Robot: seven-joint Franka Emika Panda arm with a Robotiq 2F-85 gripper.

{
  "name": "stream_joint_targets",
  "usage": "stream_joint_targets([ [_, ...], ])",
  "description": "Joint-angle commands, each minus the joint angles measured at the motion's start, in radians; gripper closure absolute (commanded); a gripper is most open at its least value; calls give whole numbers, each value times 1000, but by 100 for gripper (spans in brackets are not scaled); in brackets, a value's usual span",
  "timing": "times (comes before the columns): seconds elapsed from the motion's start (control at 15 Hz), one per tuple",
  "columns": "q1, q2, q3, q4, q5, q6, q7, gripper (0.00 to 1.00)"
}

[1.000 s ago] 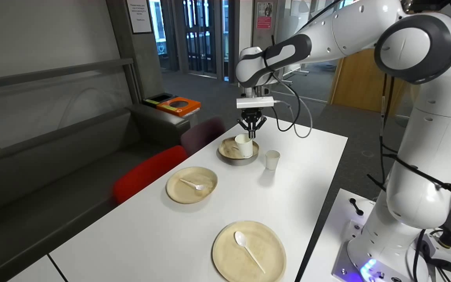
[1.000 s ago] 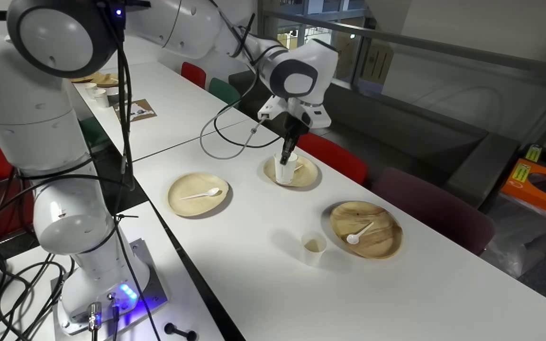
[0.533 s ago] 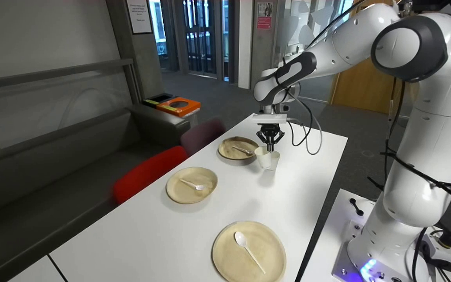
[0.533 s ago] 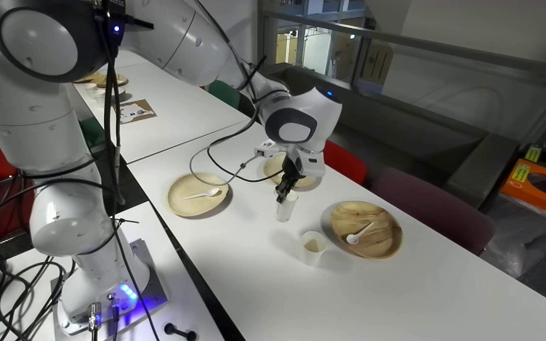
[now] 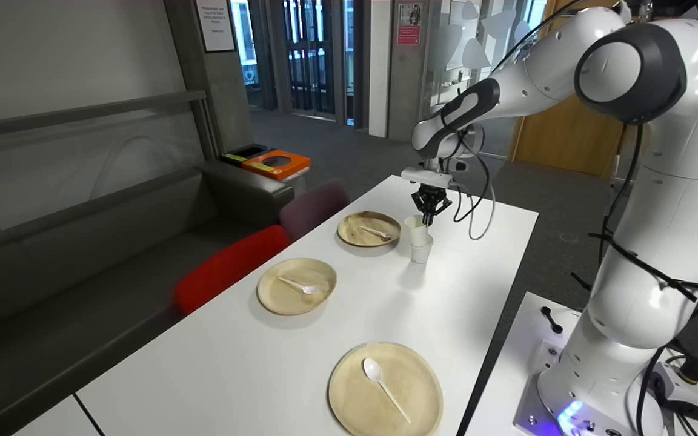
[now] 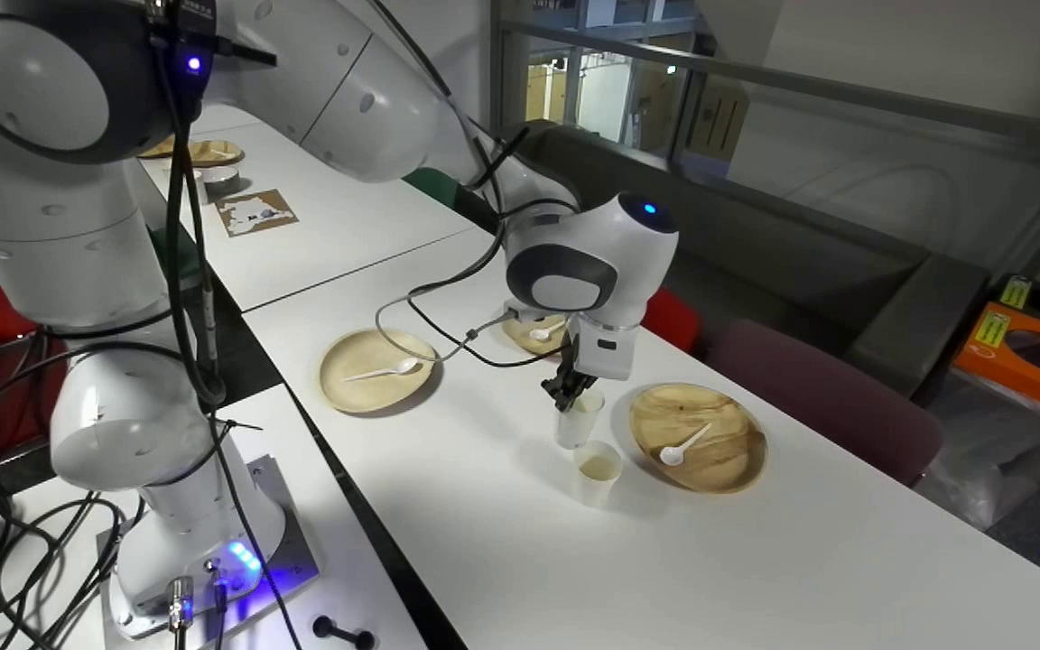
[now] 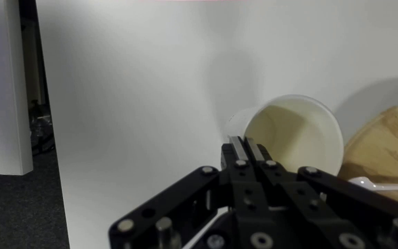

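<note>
A smooth, white, paper-like cup (image 7: pixel 299 138) hangs from the robot's black two-finger gripper (image 7: pixel 246 148); the jaws are pressed together with only the cup's thin wall pinched between them, one fingertip (image 7: pixel 255 150) inside the rim and the other outside. In the wrist view the mouth of this cup shows as a clean circle edged by a narrow pale lip; the interior is cream-coloured, a brownish-yellow shadow falls across part of it, and the curved edge of the base shows at the bottom. In both exterior views the outside is plain and tapers toward the base, and the cup is held clear of the flat white tabletop (image 7: pixel 133 103). Just beside it a second white tapered cup (image 6: pixel 596 478) stands upright on that tabletop, partly covered by the held one in the wrist view; whether the two touch, I cannot tell. Near the pair lies a round brown plate of grained wood (image 6: pixel 728 451) with a small white spoon (image 6: pixel 677 452) on it, and farther along is a paler, tan round plate (image 5: pixel 294 303).
</note>
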Motion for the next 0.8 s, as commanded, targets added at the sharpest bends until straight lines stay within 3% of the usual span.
stream_joint_targets([
  [0.0,-16,-27,-5,2,14,30,54,99],
  [0.73,-21,50,-15,92,-6,27,136,99],
])
